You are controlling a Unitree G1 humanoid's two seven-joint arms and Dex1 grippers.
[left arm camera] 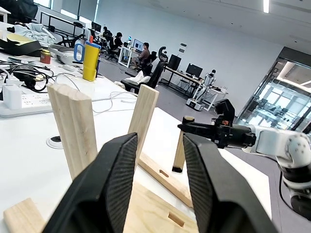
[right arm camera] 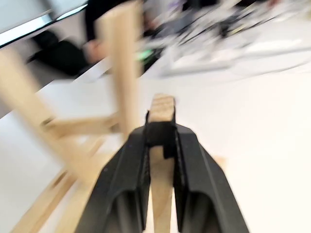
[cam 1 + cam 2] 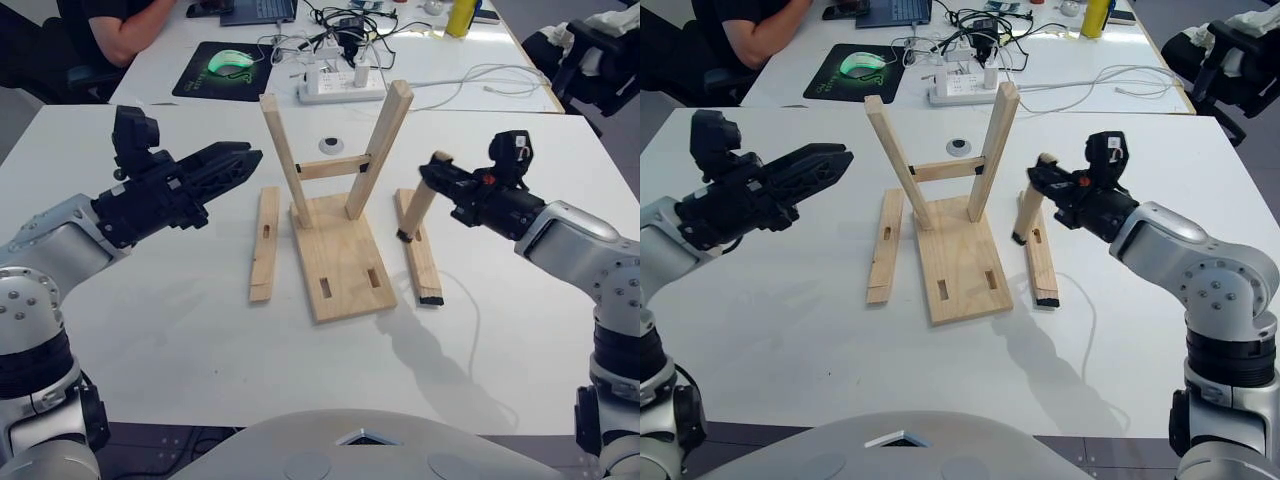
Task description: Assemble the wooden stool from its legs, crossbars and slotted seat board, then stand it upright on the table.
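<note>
Roughly half done. Near slots of pale wooden seat board (image 3: 345, 270) empty; slotted left loose leg (image 3: 265, 243) and right loose leg (image 3: 422, 265) flat beside it. Right gripper (image 3: 446, 178) clamped on short wooden crossbar (image 3: 420, 206) above right loose leg; left gripper (image 1: 158, 145) splayed, empty. Far: joined leg pair (image 3: 380, 150) upright in board.

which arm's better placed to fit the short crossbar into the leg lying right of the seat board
Right. The right claw is shut on the crossbar, whose lower end hangs above that leg. The left claw hangs open across the seat board.
</note>
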